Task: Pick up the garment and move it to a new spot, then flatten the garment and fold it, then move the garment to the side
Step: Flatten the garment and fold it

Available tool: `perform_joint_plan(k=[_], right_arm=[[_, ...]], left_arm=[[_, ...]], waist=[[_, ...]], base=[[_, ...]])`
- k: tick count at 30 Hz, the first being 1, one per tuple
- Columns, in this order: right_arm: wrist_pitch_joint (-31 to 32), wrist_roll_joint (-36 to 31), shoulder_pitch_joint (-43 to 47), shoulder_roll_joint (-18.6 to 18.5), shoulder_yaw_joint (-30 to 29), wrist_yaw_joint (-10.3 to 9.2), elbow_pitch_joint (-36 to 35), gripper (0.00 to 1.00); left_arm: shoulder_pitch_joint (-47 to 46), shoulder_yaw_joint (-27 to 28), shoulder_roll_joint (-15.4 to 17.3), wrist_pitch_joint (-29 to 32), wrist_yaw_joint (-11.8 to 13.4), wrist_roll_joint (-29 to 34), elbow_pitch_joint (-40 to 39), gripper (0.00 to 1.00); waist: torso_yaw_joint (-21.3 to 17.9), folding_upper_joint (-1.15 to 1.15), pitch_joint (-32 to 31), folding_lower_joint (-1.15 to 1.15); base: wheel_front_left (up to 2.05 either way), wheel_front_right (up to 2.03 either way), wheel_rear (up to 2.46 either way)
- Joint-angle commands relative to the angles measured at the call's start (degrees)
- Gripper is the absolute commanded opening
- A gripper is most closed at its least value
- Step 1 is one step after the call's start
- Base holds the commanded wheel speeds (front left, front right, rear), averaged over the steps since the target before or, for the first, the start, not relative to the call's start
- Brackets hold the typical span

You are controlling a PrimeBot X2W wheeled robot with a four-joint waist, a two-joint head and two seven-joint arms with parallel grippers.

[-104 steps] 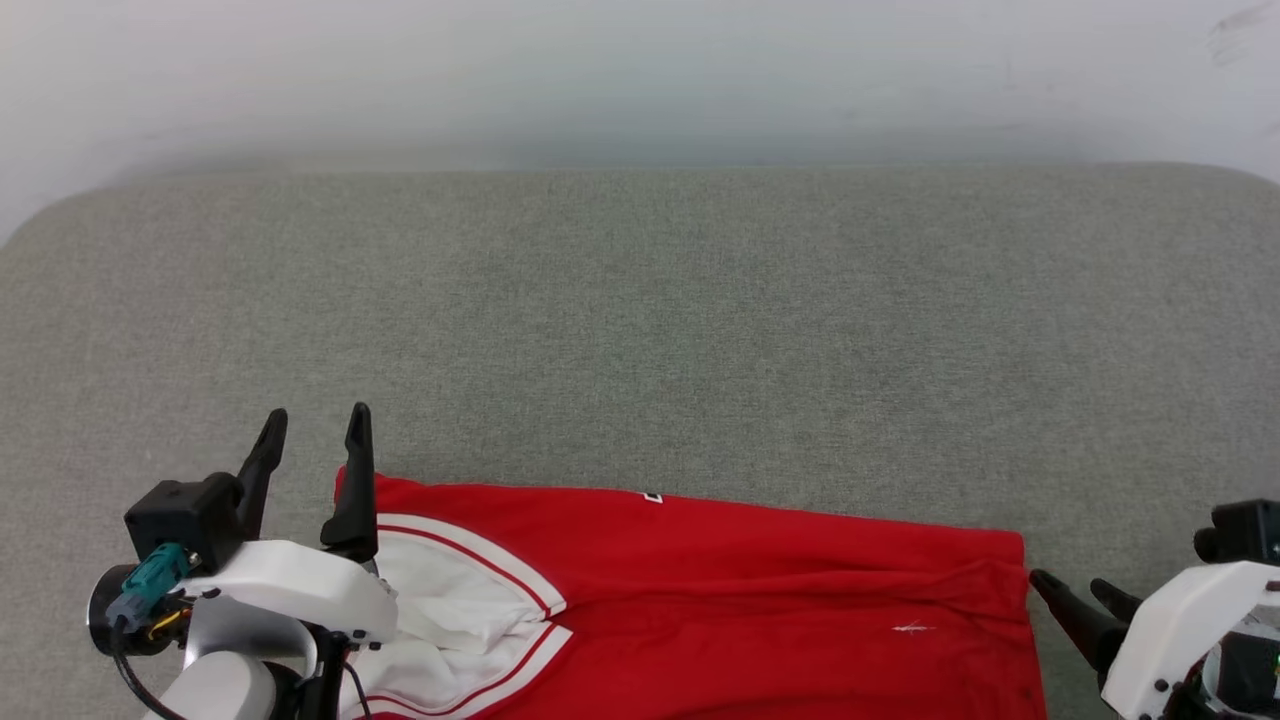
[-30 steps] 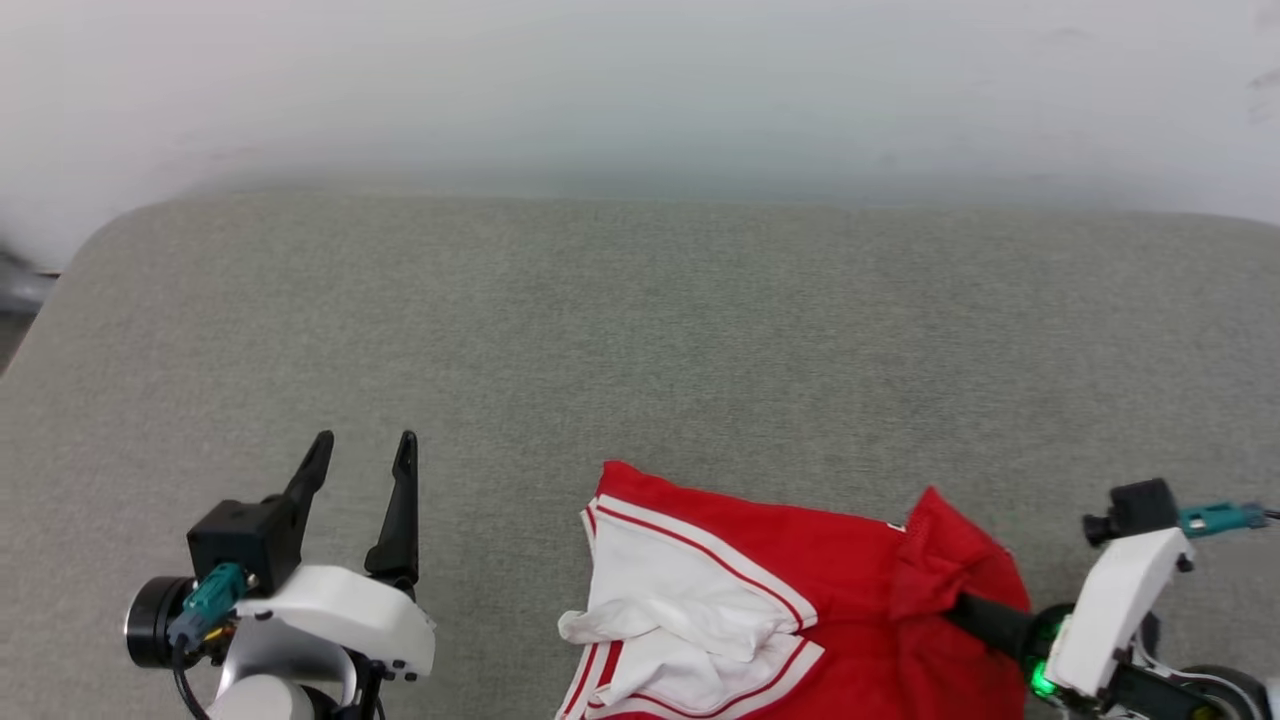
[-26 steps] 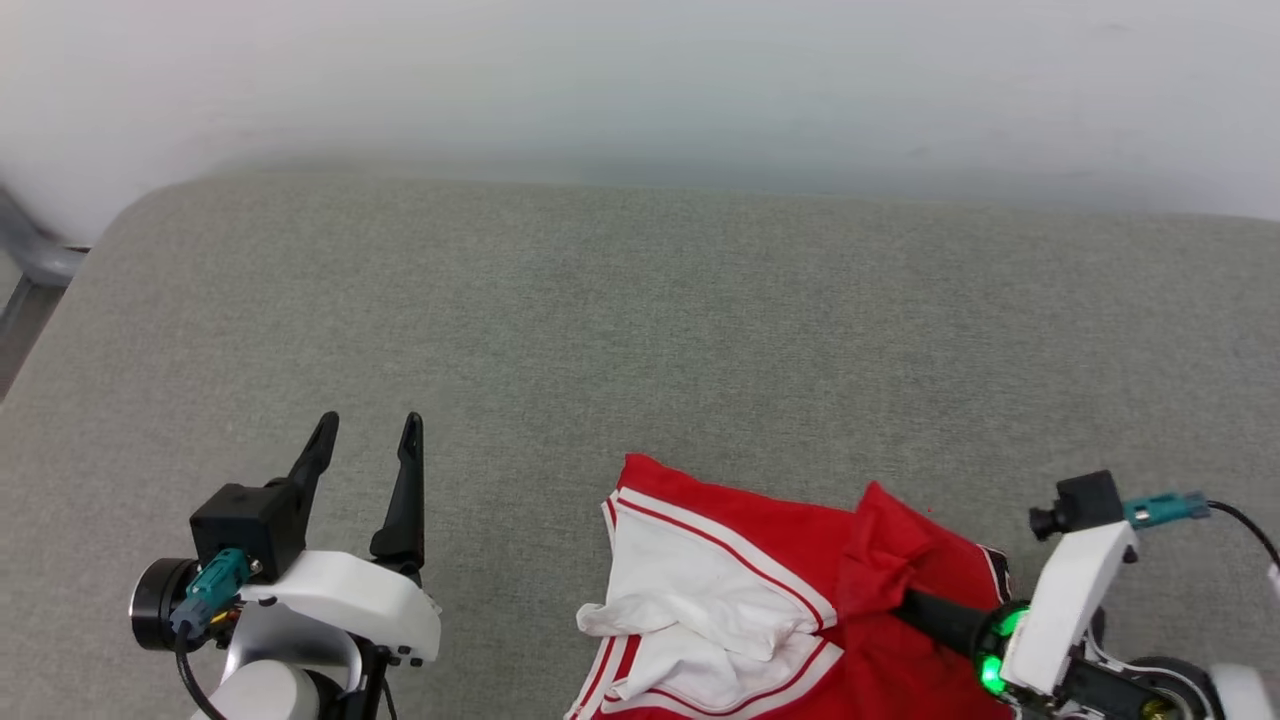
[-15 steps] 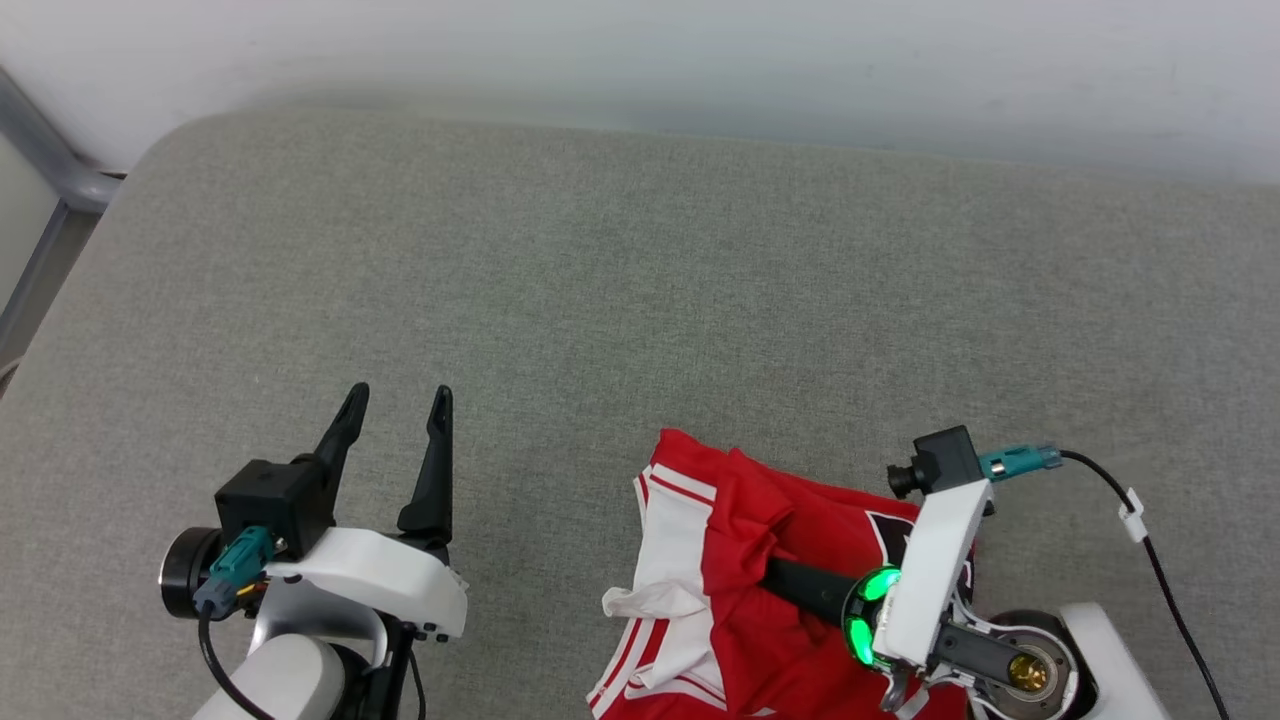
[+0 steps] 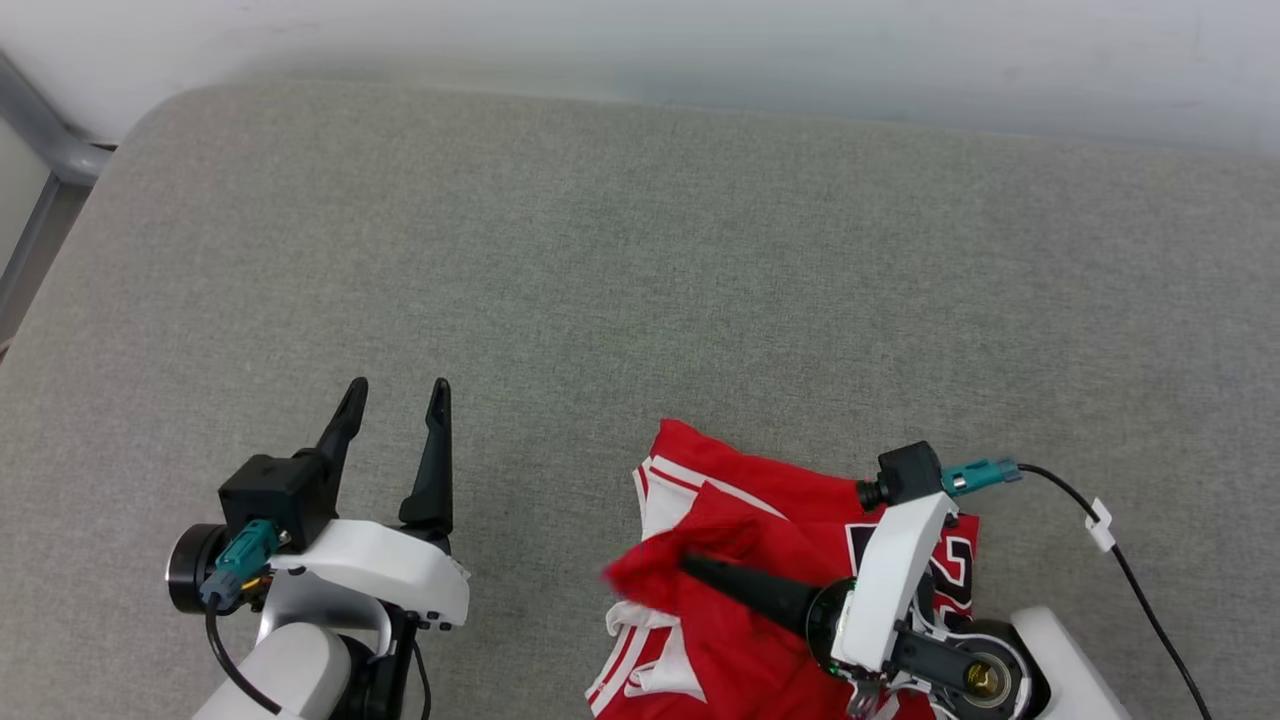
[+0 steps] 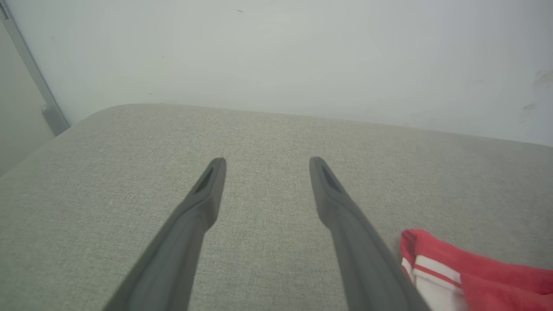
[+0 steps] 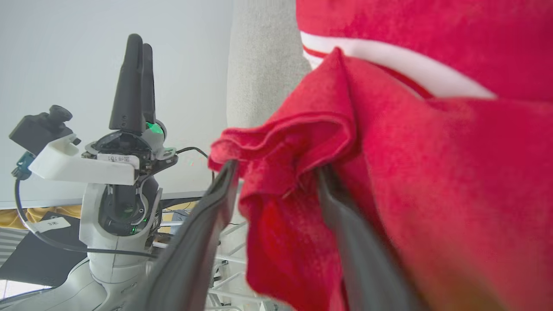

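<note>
Partly hidden numeral (image 5: 952,565) on the garment (image 5: 770,495), small label (image 7: 113,158) on left arm (image 7: 93,203), both unreadable

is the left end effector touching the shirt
No: in the head view the left end effector is open over the bare grey cushion, with a clear gap to the red shirt.

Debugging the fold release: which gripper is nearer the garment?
Right. The right gripper is at the garment, jaws apart with a red fold between them. The left gripper stands open over the grey cushion, apart from the garment on its right.
</note>
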Motion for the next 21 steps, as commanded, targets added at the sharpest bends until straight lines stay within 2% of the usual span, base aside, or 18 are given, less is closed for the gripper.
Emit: perform_joint_plan(k=[1,6,12,16,17,21], right_arm=[[-0.6,-0.4,-0.8,-0.1,0.4,-0.03,-0.5,1.00],[-5.1,-2.9,-1.2,-1.8,2.0,-0.03,-4.4,1.00],[-14.5,-10.8,0.0,-4.4,0.4,-0.03,-8.2,1.00],[-22.0,-19.0,1.0,-5.2,-4.5,-0.03,-8.7,1.00],[-26.7,-25.1,2.7,-4.8,-9.7,-0.03,-8.8,1.00],[-30.9,-33.0,4.9,-4.0,-16.8,-0.03,-10.4,1.00]], left_arm=[[-0.6,0.1,-0.1,-0.3,-0.2,-0.1,0.2,1.00],[0.1,0.0,0.6,-0.3,-0.3,-0.1,0.9,1.00],[1.5,0.3,1.0,-0.7,0.2,0.1,1.0,1.00],[2.5,0.7,0.7,-1.1,0.6,0.2,1.3,1.00],[2.9,1.0,0.3,-1.4,0.6,0.2,1.2,1.00],[3.6,1.7,-0.2,-1.9,0.2,0.5,1.5,1.00]], waist=[[-0.3,0.00,-0.6,0.00],[-1.6,0.00,-2.7,0.00],[-3.6,0.00,-5.3,0.00],[-5.1,0.00,-6.7,0.00],[-5.9,0.00,-7.3,0.00],[-6.8,0.00,-8.2,0.00]], base=[[0.00,0.00,0.00],[0.00,0.00,0.00],[0.00,0.00,0.00],[0.00,0.00,0.00],[0.00,0.00,0.00],[0.00,0.00,0.00]])
